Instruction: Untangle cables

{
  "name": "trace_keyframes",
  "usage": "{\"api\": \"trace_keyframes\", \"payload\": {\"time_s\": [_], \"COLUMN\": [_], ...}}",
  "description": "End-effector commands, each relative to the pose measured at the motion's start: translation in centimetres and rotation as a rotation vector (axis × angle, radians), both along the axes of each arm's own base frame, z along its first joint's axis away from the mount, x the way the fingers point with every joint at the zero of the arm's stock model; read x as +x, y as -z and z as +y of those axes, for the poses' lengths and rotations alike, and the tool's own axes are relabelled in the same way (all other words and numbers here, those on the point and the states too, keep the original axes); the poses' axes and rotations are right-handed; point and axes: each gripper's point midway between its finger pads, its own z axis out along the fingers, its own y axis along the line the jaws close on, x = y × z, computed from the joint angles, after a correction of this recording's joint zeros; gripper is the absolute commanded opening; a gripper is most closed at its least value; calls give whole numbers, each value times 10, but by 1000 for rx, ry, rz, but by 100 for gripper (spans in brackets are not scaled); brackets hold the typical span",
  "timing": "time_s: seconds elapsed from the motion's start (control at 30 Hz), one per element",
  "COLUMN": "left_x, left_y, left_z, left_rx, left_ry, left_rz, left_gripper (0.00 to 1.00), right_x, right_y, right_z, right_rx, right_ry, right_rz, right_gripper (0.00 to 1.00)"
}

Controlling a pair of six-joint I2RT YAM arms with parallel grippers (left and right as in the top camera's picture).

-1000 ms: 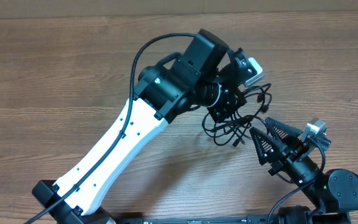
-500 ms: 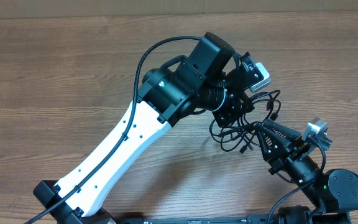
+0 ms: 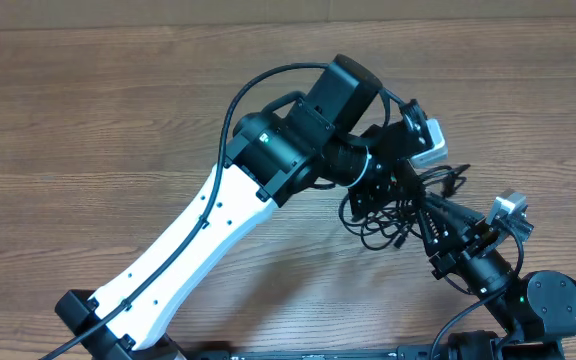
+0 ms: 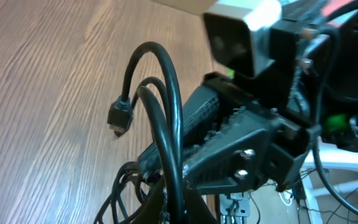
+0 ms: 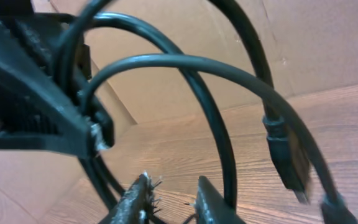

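Observation:
The cables are a bunch of thin black cords lifted off the wood between the two grippers. My left gripper is shut on them; in the left wrist view its jaws pinch a cord that arches up to a small plug. My right gripper reaches into the bunch from the lower right. In the right wrist view its fingertips stand a narrow gap apart with bare wood showing between them. Cable loops and a plug hang just beyond and right of them.
The left arm's white link crosses the table diagonally from the front left. The right arm's base sits at the front right corner. A cardboard wall runs along the table's far edge.
The right gripper's jaws have narrowed from wide apart to a small gap, among the cords. The left gripper has carried the bunch a little to the right and forward, toward the near edge.

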Motion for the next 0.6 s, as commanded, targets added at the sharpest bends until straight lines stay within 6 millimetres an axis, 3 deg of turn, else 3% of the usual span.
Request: {"api": "trace_keyframes", "payload": {"time_s": [0.0,0.1,0.23,0.43,0.57], "left_x": [-12,-11,1,44,59], "left_y": [-17,-18,-11,11,19], "left_z": [-4,-5,-3,15,26], "left_rx": [-66,-71,-26,140,200], "left_ry": [73,72,10,-285,-414], "left_rz": [-40,-47,-76,-94,-84], "left_gripper": [4,4,4,4,4], "right_x": [-1,-1,-1,-3,-9], "right_y": [-2,-2,-3,-7,-17], "right_z": [-1,-1,-1,2,10], "right_rx": [2,2,2,7,17], "right_ry": [9,9,8,-12,-72], "right_rz": [-8,-7,-9,-26,-65], "right_gripper": [15,4,4,4,4]}}
